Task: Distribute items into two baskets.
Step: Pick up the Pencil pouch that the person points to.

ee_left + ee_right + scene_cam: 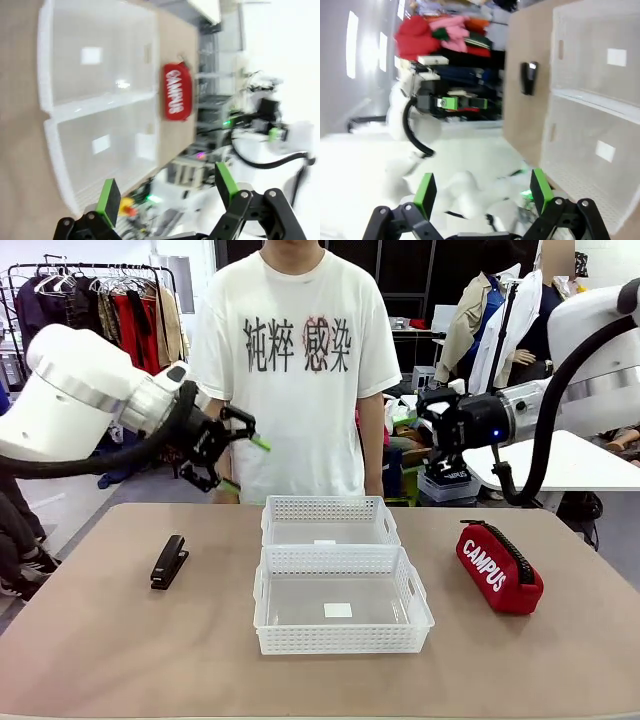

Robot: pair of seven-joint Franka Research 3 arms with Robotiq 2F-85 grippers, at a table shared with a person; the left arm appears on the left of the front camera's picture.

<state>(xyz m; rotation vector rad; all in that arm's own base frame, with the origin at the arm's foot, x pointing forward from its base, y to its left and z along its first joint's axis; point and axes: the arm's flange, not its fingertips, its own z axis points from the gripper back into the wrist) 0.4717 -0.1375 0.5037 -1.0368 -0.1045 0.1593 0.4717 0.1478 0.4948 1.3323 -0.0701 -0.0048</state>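
Hovering high above the counter (100,640), the left jaws and the right jaws are both gaping wide and gripping nothing, each waiting on the side of its nearer item. The black stapler (169,561) is lying at the robot's left and the red pouch (498,567) at its right, both outside the baskets. The near basket (340,640) and far basket (330,508) are sitting empty and touching at centre, probably so that either arm is reaching them equally.

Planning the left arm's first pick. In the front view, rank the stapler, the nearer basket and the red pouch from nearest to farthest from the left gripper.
1. Stapler, left side, on the left gripper's own side.
2. Nearer basket, centre.
3. Red pouch, far right.
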